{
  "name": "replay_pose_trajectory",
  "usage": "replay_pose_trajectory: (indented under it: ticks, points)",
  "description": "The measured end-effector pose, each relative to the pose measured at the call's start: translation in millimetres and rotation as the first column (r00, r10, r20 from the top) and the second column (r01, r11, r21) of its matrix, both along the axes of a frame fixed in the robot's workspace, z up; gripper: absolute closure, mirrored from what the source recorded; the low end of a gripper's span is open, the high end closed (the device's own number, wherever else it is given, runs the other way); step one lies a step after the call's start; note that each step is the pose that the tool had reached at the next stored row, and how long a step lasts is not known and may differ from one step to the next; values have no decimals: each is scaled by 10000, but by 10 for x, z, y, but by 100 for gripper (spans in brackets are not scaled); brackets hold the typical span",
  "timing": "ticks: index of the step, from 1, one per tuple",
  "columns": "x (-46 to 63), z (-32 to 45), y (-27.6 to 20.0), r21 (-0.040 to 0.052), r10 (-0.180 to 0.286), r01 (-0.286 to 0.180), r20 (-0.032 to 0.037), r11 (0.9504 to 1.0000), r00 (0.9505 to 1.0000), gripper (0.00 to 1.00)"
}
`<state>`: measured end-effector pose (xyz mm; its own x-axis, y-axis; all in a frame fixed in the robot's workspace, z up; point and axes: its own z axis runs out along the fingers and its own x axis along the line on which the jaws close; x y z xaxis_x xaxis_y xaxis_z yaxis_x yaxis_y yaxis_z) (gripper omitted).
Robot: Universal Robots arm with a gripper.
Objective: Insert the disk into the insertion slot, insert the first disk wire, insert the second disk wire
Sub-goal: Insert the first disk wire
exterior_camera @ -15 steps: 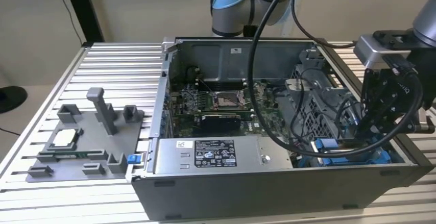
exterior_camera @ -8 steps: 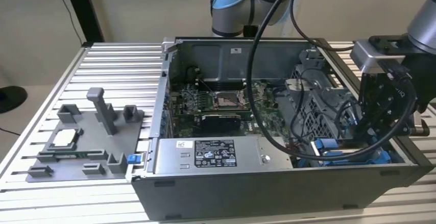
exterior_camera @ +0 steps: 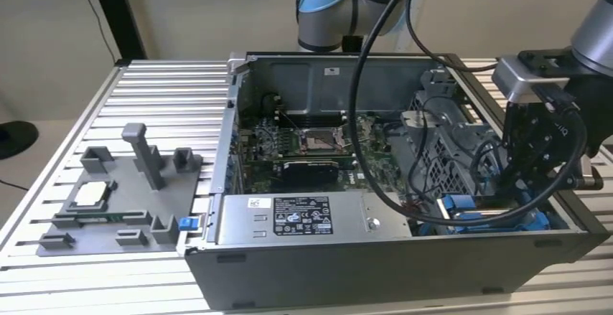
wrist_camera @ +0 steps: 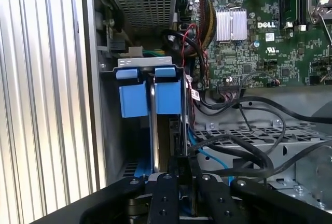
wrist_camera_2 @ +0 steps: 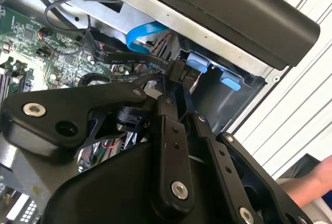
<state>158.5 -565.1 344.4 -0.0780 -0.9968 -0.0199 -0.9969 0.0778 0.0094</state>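
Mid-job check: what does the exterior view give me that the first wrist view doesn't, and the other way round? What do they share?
Exterior view: the whole open computer case, the grey fixture tray at the exterior view's left, and the arm angled down into the case's corner at the exterior view's right.
First wrist view: the gripper, jaws closed on a black connector, close to the insertion slot with its two blue tabs.
Both: the slatted table, the motherboard, the power-supply box and the slot's blue plastic.
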Motion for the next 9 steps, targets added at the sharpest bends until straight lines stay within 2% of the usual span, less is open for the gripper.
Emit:
replay_pose_trajectory:
  ticks: [5, 9]
  points:
    - [28, -9, -1, -9, 120, -120, -104, 9999, 9999, 100]
    - [38, -23, -1, -12, 194, -195, -148, 9998, 9997, 100]
